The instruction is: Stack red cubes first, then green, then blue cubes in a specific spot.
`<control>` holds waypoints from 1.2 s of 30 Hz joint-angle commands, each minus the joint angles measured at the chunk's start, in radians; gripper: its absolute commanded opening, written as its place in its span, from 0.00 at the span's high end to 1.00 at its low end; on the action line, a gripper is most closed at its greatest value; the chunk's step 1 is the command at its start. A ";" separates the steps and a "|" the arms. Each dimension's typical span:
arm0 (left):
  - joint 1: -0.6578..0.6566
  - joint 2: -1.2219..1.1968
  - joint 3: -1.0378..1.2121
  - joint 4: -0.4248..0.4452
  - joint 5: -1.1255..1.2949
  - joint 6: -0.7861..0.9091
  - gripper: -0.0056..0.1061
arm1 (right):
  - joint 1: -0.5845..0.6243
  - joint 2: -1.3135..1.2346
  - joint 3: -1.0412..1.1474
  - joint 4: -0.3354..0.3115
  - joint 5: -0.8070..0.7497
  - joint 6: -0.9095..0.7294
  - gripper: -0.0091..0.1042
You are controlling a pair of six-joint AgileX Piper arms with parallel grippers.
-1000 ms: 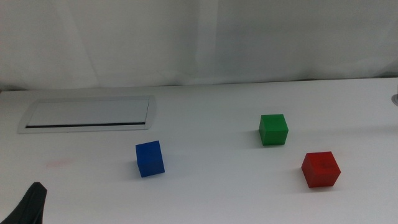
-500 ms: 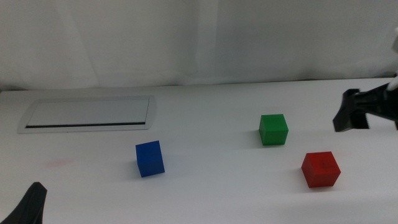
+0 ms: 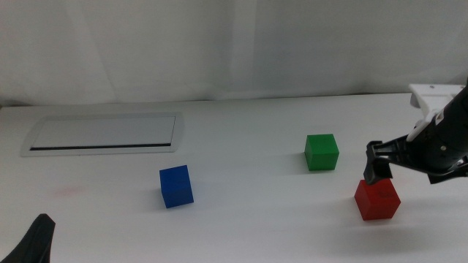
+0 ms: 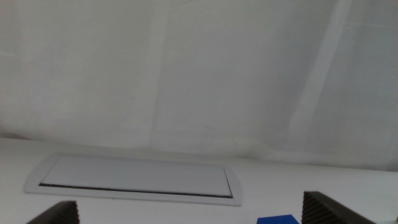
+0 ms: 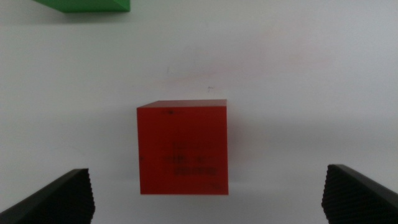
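right gripper spread wide above red cube; faint unreadable marks.

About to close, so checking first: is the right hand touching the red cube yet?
Apart. In the right wrist view the right hand is open, its fingers standing wide on either side of the red cube, with white table showing between.

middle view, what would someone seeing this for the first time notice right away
Three bright cubes on the white table: the blue cube left of centre, the green cube right of centre, the red cube nearer the camera at the right. The right hand comes in from the right, right above the red cube, jaws wide open in the wrist view. The left hand waits at the bottom left corner.
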 commanded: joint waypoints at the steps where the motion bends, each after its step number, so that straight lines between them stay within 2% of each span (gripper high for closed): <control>1: 0.002 -0.002 0.039 -0.007 -0.012 -0.008 0.15 | 0.012 0.019 0.029 -0.011 -0.071 0.020 0.01; 11: 0.002 -0.002 0.039 -0.007 -0.012 -0.008 0.15 | 0.111 0.114 0.061 -0.171 -0.157 0.231 0.01; 17: 0.002 -0.002 0.039 -0.007 -0.012 -0.008 0.15 | 0.111 0.165 0.061 -0.177 -0.179 0.256 0.05; 21: 0.002 -0.002 0.039 -0.007 -0.012 -0.008 0.15 | 0.111 0.167 0.061 -0.174 -0.204 0.256 0.12; 26: 0.002 -0.002 0.039 -0.007 -0.012 -0.008 0.15 | 0.111 0.201 0.061 -0.150 -0.191 0.242 0.27; 28: 0.002 -0.002 0.039 -0.007 -0.013 -0.008 0.15 | 0.111 0.220 0.061 -0.143 -0.190 0.242 0.36; 30: 0.002 -0.002 0.039 -0.007 -0.015 -0.008 0.15 | 0.111 0.225 0.061 -0.143 -0.191 0.254 0.52; 33: 0.002 -0.002 0.039 -0.007 -0.015 -0.009 0.15 | 0.111 0.220 0.057 -0.143 -0.196 0.254 0.88; 34: 0.002 -0.002 0.039 -0.007 -0.015 -0.009 0.15 | 0.111 0.216 0.052 -0.143 -0.196 0.252 0.94; 36: 0.002 -0.002 0.039 -0.007 -0.015 -0.009 0.15 | 0.118 0.189 0.018 -0.143 -0.168 0.252 0.94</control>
